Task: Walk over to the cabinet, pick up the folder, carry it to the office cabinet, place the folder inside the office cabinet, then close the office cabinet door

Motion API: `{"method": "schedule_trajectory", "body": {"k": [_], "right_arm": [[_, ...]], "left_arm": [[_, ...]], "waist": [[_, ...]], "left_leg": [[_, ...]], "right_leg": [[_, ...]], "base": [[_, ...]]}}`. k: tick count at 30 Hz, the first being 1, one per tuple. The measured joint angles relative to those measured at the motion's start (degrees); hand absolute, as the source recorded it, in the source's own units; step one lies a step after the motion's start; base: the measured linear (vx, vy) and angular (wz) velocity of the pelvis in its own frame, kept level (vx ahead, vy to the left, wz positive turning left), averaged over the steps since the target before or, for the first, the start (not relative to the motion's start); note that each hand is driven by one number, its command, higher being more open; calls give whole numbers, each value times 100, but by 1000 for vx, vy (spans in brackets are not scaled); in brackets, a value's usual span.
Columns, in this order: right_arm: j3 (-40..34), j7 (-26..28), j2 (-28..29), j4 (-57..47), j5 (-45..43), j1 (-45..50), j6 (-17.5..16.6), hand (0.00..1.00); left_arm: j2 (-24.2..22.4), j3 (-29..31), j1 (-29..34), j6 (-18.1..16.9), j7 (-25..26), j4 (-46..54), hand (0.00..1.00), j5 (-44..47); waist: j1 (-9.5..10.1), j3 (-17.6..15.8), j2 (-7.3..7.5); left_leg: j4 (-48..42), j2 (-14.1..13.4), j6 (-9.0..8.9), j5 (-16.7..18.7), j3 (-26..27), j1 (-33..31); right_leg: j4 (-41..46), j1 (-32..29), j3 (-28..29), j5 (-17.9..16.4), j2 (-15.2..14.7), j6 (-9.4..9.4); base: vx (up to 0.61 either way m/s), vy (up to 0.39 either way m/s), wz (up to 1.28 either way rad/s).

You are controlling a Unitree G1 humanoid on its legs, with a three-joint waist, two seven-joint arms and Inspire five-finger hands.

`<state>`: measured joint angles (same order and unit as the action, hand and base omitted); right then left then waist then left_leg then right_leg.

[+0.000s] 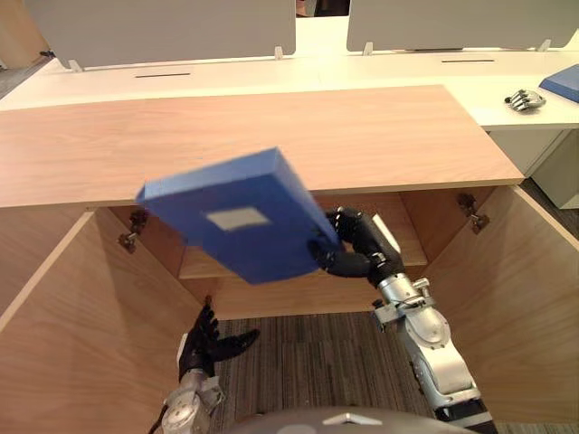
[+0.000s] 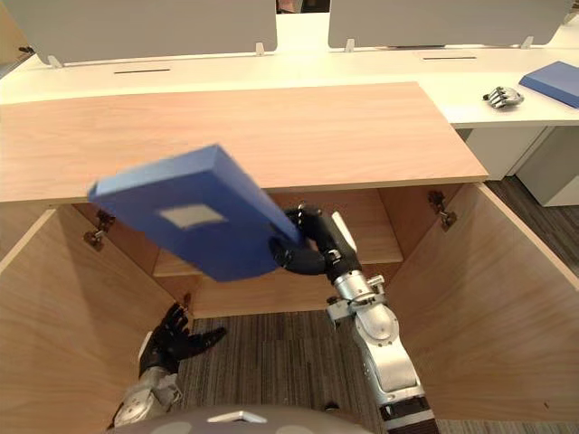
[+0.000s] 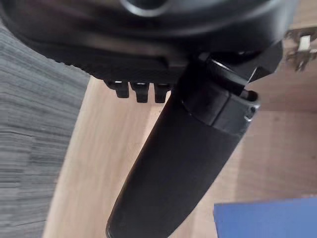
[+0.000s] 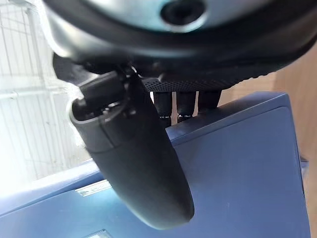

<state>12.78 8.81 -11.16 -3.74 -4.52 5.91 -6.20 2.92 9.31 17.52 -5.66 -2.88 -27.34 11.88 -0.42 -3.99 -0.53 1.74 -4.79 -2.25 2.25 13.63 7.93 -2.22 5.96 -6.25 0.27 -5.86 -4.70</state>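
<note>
Office cabinet (image 1: 271, 136): smooth, matt wood-grain panels. Folder (image 1: 271, 235): smooth blue cover with a faint sheen. Carpet (image 1: 308, 353): grey, ribbed, rough textile.

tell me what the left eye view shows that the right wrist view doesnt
Left eye view: the open office cabinet with its shelf, the left robot hand open and low over the carpet, and a second blue folder on the white desk. Right wrist view: a close look at the thumb of the right robot hand lying across the blue folder. Both: that blue folder gripped by the right robot hand.
</note>
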Motion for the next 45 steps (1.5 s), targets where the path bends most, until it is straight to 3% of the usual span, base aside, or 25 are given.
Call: {"method": "schedule_trajectory", "body": {"k": [2, 5, 9, 13, 21, 29, 31, 37, 45], "right_arm": [[207, 7, -143, 330, 209, -3, 38, 0], [440, 20, -370, 538, 478, -96, 114, 0], [555, 5, -555, 636, 676, -828, 119, 0], [633, -209, -717, 740, 673, -1542, 118, 0], [410, -573, -598, 233, 564, -1652, 138, 0], [-345, -1236, 264, -622, -1029, -2158, 8, 0], [-713, -1444, 303, -621, -1659, -2341, -142, 0], [-1019, -1803, 418, -556, -2378, -2812, -203, 0], [-1444, -2170, 389, -306, -3275, -4040, -463, 0]], "left_arm": [[101, -38, -96, 4, 12, -271, 100, -141], [234, -139, -205, 4, 43, -390, 100, -188], [403, -194, -852, -2, 168, -622, 100, -189], [473, -351, -1555, -57, 301, -826, 100, -177], [283, -371, -1704, -61, 524, -413, 100, -49], [-177, -121, -1924, -128, 646, 359, 100, 339], [-263, -107, -2053, -179, 661, 429, 100, 404], [-362, 66, -2102, -170, 789, 737, 100, 632], [-552, 33, -1587, -274, 752, 2681, 100, 791]], "waist": [[0, -18, 10], [6, -299, -33], [7, -994, -95], [-37, -1438, -148], [33, -1899, -261], [179, -2023, -291], [283, -2081, -301], [340, -2127, -323], [558, -2235, -392]], "left_leg": [[2, -4, 0, 0, 29, -42], [-111, -13, 3, 28, 149, -170], [-1094, -100, 108, 264, 292, -1224], [-2217, -198, 179, 599, 266, -2363], [-3479, -469, 149, 927, 136, -4007], [-4205, -709, 176, 1050, -28, -5131], [-4392, -730, 177, 1110, -80, -5424], [-4725, -769, 170, 1183, -219, -6030], [-5148, -742, 158, 1266, -420, -6552]], "right_leg": [[3, -81, 28, 9, 5, 6], [146, -294, 170, 24, -3, 16], [1097, -1460, 455, -85, -54, 32], [2229, -2665, 547, -391, -145, 32], [3352, -4253, 524, -672, -202, 95], [3989, -5296, 349, -769, -166, 202], [4180, -5568, 331, -840, -179, 216], [4503, -6098, 275, -927, -194, 236], [5055, -6556, 179, -1158, -300, 258]], "base": [[-39, 2, -7], [-41, 12, -20], [-143, 11, -28], [-202, 15, -4], [-170, -4, 4], [-59, -4, 3], [-40, 10, 9], [16, 16, 7], [7, 5, 11]]}}
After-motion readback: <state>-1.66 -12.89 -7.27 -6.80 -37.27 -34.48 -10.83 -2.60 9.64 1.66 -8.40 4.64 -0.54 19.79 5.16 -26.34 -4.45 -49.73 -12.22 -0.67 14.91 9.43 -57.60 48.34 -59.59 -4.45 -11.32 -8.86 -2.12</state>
